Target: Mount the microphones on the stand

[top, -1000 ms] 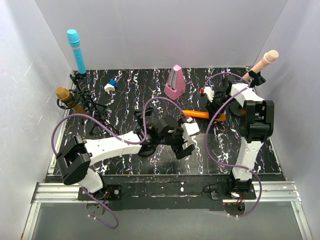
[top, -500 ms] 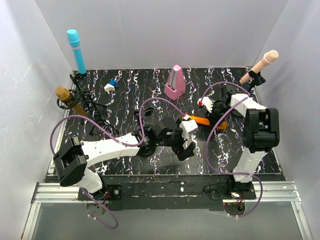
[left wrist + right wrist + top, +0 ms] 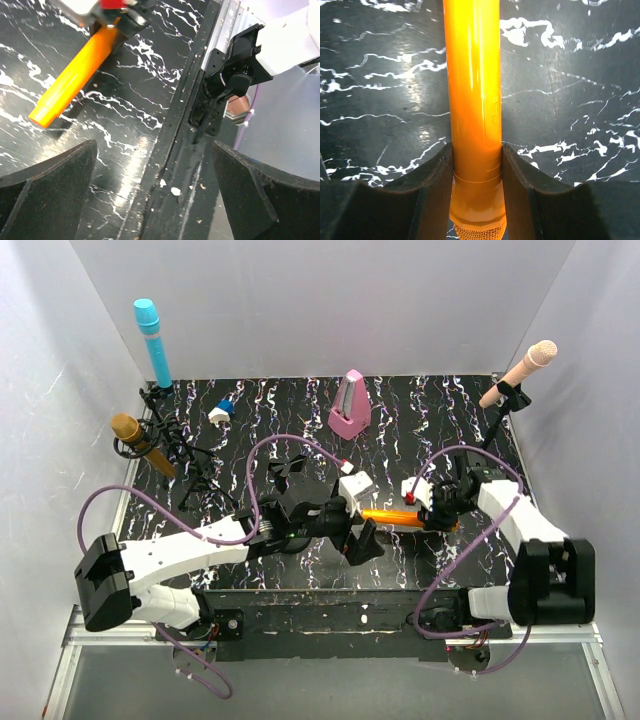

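R end effector (image 3: pixel 476 165) pinches the orange mic (image 3: pixel 472 75) just above its head, pads tight on both sides. Mic sits level, low over the counter (image 3: pixel 250 430), in front of the metronome (image 3: pixel 350 405); can't tell if it touches. L end effector (image 3: pixel 150 190) is spread wide, holding nothing, by the mic's tail. Cyan mic (image 3: pixel 153 340), upright, and gold mic (image 3: pixel 135 435), tilted, are far left of the metronome. Pink-beige mic (image 3: pixel 520 368), tilted, is far right.

The black, white-veined table (image 3: pixel 280 405) carries a pink metronome (image 3: pixel 350 405). Left of it lies a small white-and-blue piece (image 3: pixel 220 412), and farther left stand black tripod stands (image 3: pixel 193 456).
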Motion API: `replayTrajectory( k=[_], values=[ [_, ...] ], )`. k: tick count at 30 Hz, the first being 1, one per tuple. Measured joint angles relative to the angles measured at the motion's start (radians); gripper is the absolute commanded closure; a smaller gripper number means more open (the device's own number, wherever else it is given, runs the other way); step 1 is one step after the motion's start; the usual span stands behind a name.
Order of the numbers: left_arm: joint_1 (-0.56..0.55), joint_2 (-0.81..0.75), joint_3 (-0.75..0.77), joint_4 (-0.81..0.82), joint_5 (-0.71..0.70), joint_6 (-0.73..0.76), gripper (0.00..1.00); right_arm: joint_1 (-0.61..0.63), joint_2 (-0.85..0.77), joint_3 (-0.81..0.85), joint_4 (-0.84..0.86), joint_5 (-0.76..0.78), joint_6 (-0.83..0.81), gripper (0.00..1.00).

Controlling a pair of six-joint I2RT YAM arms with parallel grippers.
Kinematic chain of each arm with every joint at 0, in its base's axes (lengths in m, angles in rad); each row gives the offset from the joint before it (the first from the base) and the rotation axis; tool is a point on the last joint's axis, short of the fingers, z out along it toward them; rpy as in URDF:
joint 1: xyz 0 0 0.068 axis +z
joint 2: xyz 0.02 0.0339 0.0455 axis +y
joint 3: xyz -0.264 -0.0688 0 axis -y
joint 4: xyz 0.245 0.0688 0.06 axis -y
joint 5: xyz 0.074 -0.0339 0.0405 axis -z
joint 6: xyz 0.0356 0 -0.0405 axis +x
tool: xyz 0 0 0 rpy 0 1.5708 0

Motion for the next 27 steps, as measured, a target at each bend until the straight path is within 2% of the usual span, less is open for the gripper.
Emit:
replayTrajectory(
  k=[10,21,27],
  values=[
    [0.0,0.126,0.098,-0.091,0.045,-0.186,0.02,0.105,-0.356,-0.109,-0.09,-0.027,-0.166,0.96],
    [0.036,0.195,0.152,-0.13,0.076,-0.194,0.02,0.192,-0.414,0.003,-0.28,-0.105,-0.212,0.97],
    [0.079,0.217,0.152,-0.097,0.211,-0.192,0.02,0.198,-0.42,0.042,-0.328,-0.161,-0.204,0.97]
  ],
)
